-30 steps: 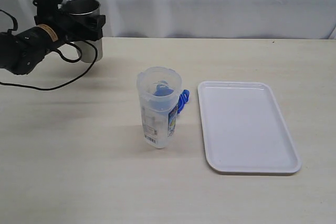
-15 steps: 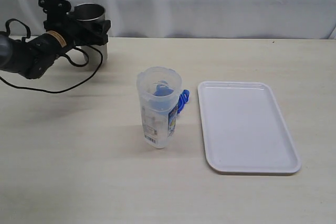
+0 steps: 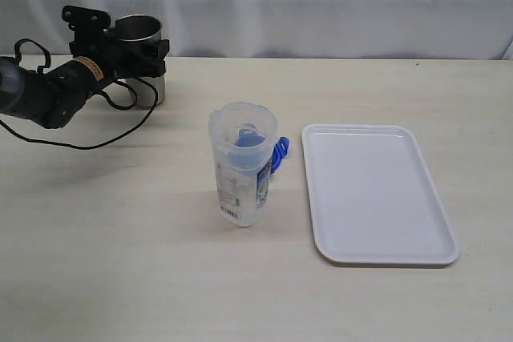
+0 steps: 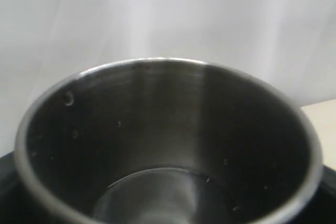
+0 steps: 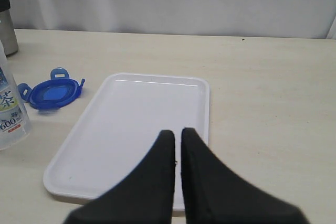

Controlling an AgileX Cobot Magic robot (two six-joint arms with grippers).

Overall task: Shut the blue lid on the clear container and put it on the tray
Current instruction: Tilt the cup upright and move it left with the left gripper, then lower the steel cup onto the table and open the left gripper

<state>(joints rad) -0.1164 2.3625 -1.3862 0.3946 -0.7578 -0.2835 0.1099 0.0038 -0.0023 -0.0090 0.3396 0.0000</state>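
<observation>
The left claw [image 3: 138, 52] is clamped round a steel cup [image 3: 143, 31], well off to the left of the container [image 3: 242, 167]. The right claw [image 5: 177, 134] is pressed together and empty.

The container stands upright and open, just left of the tray [image 3: 377, 198]. The lid [image 3: 280, 151] lies flat on the table, just behind the container on its tray side.

The likely trouble is tipping. The container is tall and narrow, so an off-centre push on the lid could topple it, and the left claw is too busy to steady it. The thin, flat lid may also slide away from a pinch.

The lid is blue and round with small flaps sticking out. The container is clear, with a blue-and-white label and a barcode sticker low down.
</observation>
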